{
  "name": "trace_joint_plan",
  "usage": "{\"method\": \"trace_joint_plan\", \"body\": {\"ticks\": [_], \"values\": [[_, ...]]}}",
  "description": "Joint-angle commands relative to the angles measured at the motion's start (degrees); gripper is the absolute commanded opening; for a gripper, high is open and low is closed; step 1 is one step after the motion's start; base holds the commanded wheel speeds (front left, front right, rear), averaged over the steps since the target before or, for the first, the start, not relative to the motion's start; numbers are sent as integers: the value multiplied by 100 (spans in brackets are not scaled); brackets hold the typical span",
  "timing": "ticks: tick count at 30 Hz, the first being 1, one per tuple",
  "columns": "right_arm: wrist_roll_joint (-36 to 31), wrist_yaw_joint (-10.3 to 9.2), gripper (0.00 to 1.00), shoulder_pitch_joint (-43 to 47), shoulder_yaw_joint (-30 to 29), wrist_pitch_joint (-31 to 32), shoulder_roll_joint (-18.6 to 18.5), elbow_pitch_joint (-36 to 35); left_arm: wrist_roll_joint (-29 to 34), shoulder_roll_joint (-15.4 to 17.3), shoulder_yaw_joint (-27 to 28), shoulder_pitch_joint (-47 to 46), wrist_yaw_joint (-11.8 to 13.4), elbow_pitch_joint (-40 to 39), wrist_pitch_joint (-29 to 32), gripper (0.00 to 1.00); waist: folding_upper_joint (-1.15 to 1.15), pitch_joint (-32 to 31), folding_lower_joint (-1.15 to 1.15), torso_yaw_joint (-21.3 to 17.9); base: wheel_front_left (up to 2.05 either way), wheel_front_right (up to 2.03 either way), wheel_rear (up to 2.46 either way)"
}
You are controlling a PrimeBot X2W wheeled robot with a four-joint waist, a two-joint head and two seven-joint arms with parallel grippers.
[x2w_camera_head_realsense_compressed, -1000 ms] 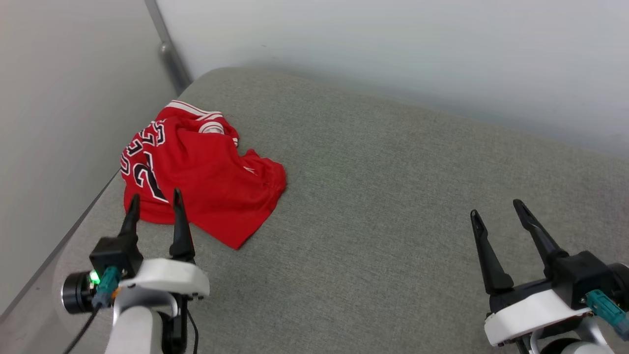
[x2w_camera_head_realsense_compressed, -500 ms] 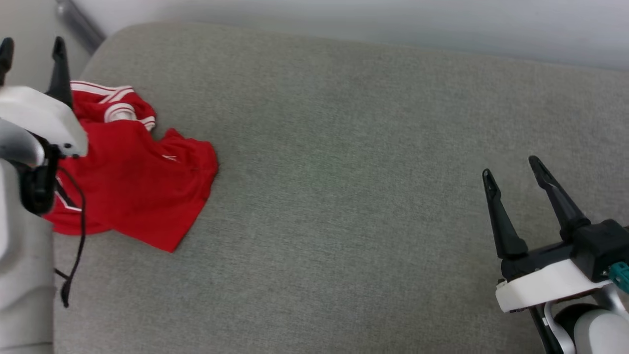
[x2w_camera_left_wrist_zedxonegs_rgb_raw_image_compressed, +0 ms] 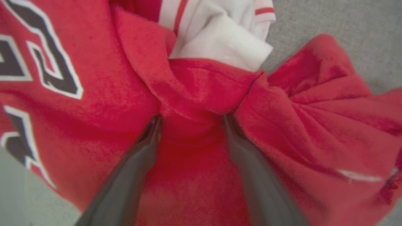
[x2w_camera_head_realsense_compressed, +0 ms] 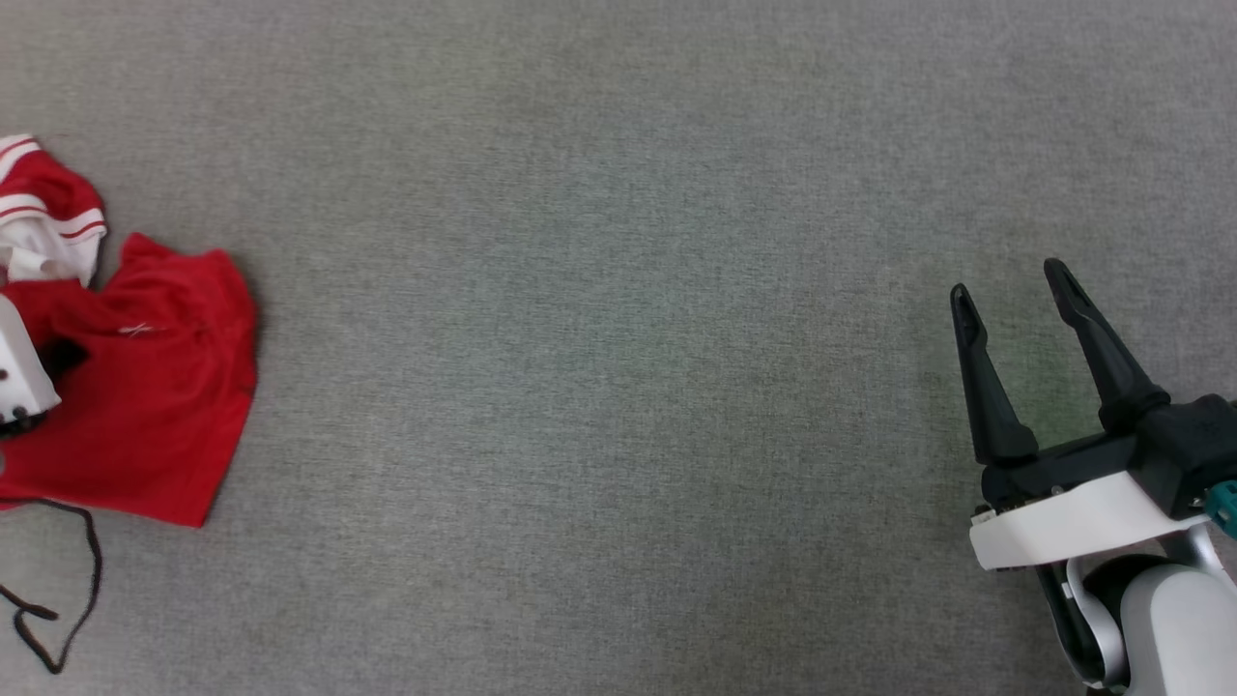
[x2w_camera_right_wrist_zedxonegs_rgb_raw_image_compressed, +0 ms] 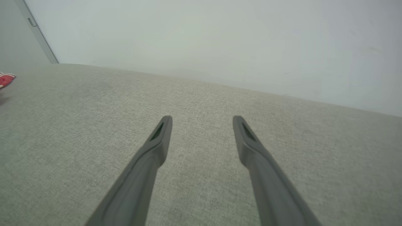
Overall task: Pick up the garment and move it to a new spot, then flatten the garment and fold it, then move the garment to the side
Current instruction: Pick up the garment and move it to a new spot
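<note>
The garment (x2w_camera_head_realsense_compressed: 145, 406), a crumpled red jersey with white-striped trim, lies at the left edge of the head view. Up close, the garment (x2w_camera_left_wrist_zedxonegs_rgb_raw_image_compressed: 94, 94) shows black white-outlined numerals and white lining. My left gripper (x2w_camera_left_wrist_zedxonegs_rgb_raw_image_compressed: 192, 121) is open, its two fingers pushed down into the red cloth with a ridge of fabric bunched between them and the tips buried under folds. Only that arm's white wrist housing (x2w_camera_head_realsense_compressed: 14, 377) shows over the jersey from the head. My right gripper (x2w_camera_head_realsense_compressed: 1005, 277) hovers open and empty far to the right. From its own camera the right gripper (x2w_camera_right_wrist_zedxonegs_rgb_raw_image_compressed: 202, 119) points across bare cushion.
A wide grey fabric cushion (x2w_camera_head_realsense_compressed: 618, 290) carries everything. A white wall (x2w_camera_right_wrist_zedxonegs_rgb_raw_image_compressed: 201, 37) and a grey corner post (x2w_camera_right_wrist_zedxonegs_rgb_raw_image_compressed: 37, 31) bound its far side. A black cable (x2w_camera_head_realsense_compressed: 58, 580) from the left arm loops over the cushion at the lower left.
The head camera has tilted down and swung right, so the whole picture shifted. My left gripper went from the jersey's near edge forward into the cloth. The right gripper stays open.
</note>
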Motion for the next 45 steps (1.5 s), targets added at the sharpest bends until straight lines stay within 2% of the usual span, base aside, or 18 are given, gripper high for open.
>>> {"method": "trace_joint_plan", "body": {"ticks": [1, 2, 3, 4, 5, 6, 11, 15, 23, 29, 36, 41, 45], "values": [[35, -2, 100, -129, 17, -67, 19, 40, -140, -105, 107, 182, 117, 77, 142, 100, 0, 110, -1, -91, 0, 0, 0], [32, -2, 100, -146, 26, -70, 9, 66, -235, -191, 159, 267, 174, 131, 233, 99, 0, 121, -1, -101, 0, 0, 0], [34, -2, 100, -164, 35, -85, 1, 92, -289, -276, 189, 351, 234, 159, 291, 56, 0, 128, -1, -109, 0, 0, 0], [50, -2, 100, -192, 37, -86, -7, 113, -347, -364, 212, 441, 286, 188, 355, 39, 0, 131, -1, -114, 0, 0, 0], [64, -2, 100, -224, 35, -91, -22, 131, -366, -427, 229, 504, 326, 177, 320, 27, 0, 131, -1, -115, 0, 0, 0], [78, -2, 100, -242, 30, -97, -36, 146, -383, -463, 243, 541, 353, 169, 276, 0, 0, 128, -1, -113, 0, 0, 0], [66, -2, 100, -203, 20, -67, -78, 236, -323, -524, 236, 592, 470, 145, 4, 0, 0, -69, -1, -44, 0, 0, 0], [68, -2, 100, -149, 15, -56, -103, 257, -169, -379, 246, 518, 543, 67, -375, 0, 0, -256, -1, -7, 0, 0, 0], [49, -2, 100, 121, -85, -59, 21, 293, 454, -115, 159, 172, 839, -213, -2077, 0, 0, -963, -1, 101, 0, 0, 0], [25, -2, 100, 342, -149, -40, 149, 311, 780, -186, -49, -130, 871, -383, -3311, 0, 0, -1494, -1, 75, 0, 0, 0], [-19, -2, 100, 581, -182, 19, 268, 293, 950, -594, -380, -311, 838, -506, -4386, 0, 0, -1980, -1, -269, 0, 0, 0], [-32, -2, 100, 728, -240, 91, 340, 224, 877, -1180, -699, -146, 758, -768, -4832, 0, 0, -2205, -1, -646, 0, 0, 0], [-23, -2, 100, 803, -214, 134, 382, 177, 835, -1671, -1023, 103, 666, -952, -4964, 0, 0, -2304, -1, -1008, 0, 0, 0]]}}
